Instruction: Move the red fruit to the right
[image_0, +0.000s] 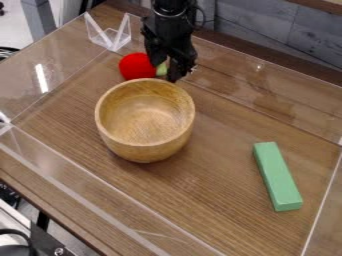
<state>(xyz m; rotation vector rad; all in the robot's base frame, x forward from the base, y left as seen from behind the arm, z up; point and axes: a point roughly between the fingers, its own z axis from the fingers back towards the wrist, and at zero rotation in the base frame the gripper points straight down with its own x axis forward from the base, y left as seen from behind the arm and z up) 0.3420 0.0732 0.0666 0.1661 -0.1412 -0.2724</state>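
The red fruit lies on the wooden table behind the bowl, its pale-green leafy tip pointing right. My gripper has come down from above at the fruit's right side. Its dark fingers stand on either side of the leafy tip, narrower apart than a moment ago. Whether they press on the tip does not show. Most of the red body sits just left of the fingers.
A wooden bowl stands just in front of the fruit. A flat green block lies at the front right. Clear plastic walls ring the table, with a folded corner behind the fruit.
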